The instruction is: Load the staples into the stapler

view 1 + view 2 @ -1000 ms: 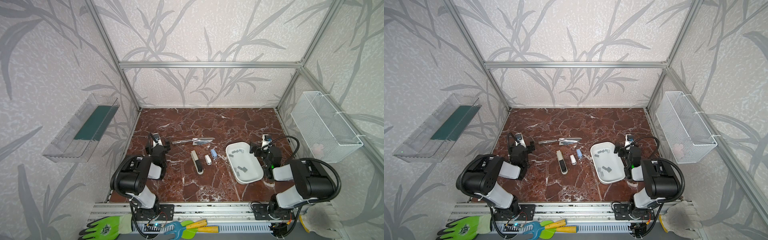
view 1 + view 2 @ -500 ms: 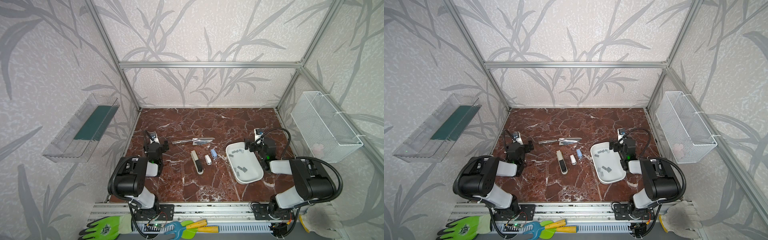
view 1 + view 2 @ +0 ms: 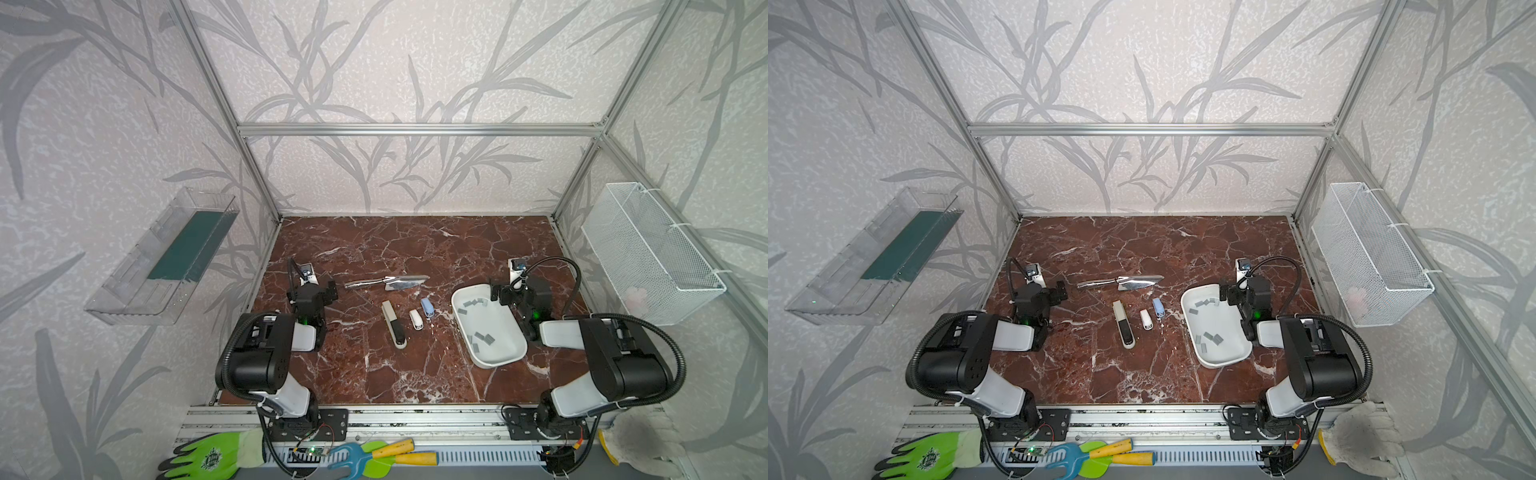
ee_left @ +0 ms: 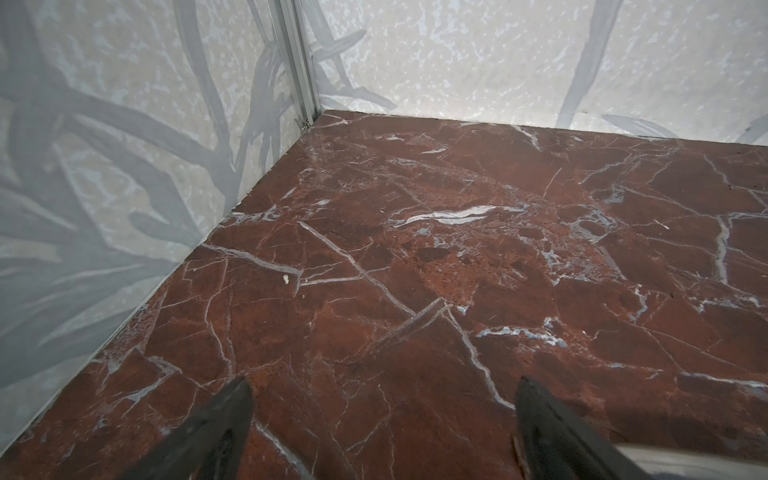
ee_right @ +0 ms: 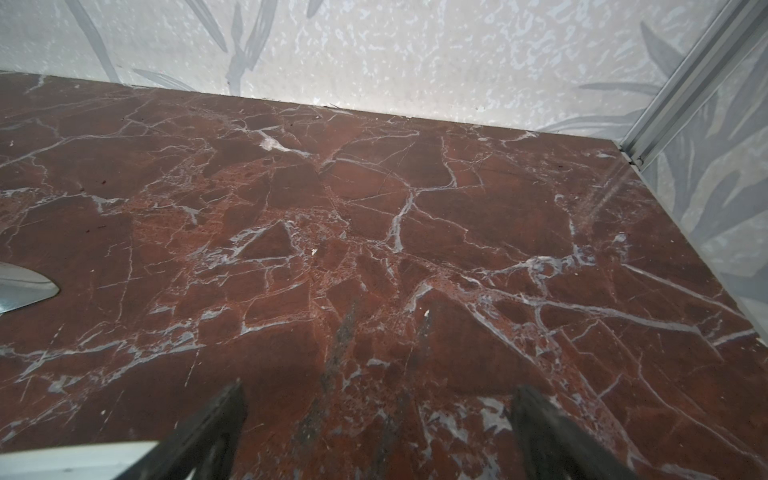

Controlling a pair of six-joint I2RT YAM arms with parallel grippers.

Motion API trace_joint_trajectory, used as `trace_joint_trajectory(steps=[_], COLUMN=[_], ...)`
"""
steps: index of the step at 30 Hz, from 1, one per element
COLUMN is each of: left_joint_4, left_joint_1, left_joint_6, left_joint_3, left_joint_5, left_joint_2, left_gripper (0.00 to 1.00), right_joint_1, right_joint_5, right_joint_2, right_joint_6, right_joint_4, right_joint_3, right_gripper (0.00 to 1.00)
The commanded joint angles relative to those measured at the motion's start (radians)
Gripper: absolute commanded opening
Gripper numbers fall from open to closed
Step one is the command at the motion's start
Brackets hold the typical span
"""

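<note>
Three staplers lie mid-table in both top views: a long black-and-cream stapler (image 3: 393,324) (image 3: 1124,325), a small white stapler (image 3: 416,319) and a small blue stapler (image 3: 427,307). Grey staples (image 3: 472,303) (image 3: 1202,304) lie loose in a white tray (image 3: 505,361) (image 3: 1233,360), with more staples (image 3: 483,338) near its front. My left gripper (image 3: 316,290) (image 4: 384,399) hovers open over bare marble, left of the staplers. My right gripper (image 3: 514,290) (image 5: 380,399) is open at the tray's far right rim, empty.
A shiny metal trowel (image 3: 386,282) (image 5: 25,286) lies behind the staplers. The tray rim (image 5: 75,457) shows beside my right fingers (image 5: 216,419). A wire basket (image 3: 648,253) hangs on the right wall, a clear shelf (image 3: 166,257) on the left. Gloves and garden tools (image 3: 374,453) lie before the table.
My right gripper has swung left toward the tray's far end. My left gripper has shifted slightly at the left edge and opened a little wider.
</note>
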Motion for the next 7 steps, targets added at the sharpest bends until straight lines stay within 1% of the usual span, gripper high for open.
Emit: trace_joint_trajectory(steps=[1,7], left_joint_4=[-0.001,-0.001], left_joint_1=[0.003,0.003], left_joint_6=[-0.004,-0.004], left_joint_3=[0.017,0.017], left_joint_5=[-0.011,-0.011], left_joint_2=[-0.022,-0.022], left_gripper=[0.99,0.99], right_joint_1=[0.002,0.005], right_joint_5=[0.016,0.019], right_joint_2=[-0.003,-0.003], right_joint_6=[-0.017,-0.02], right_joint_4=[-0.008,-0.01], right_joint_3=[0.008,0.01], right_gripper=[0.99,0.99])
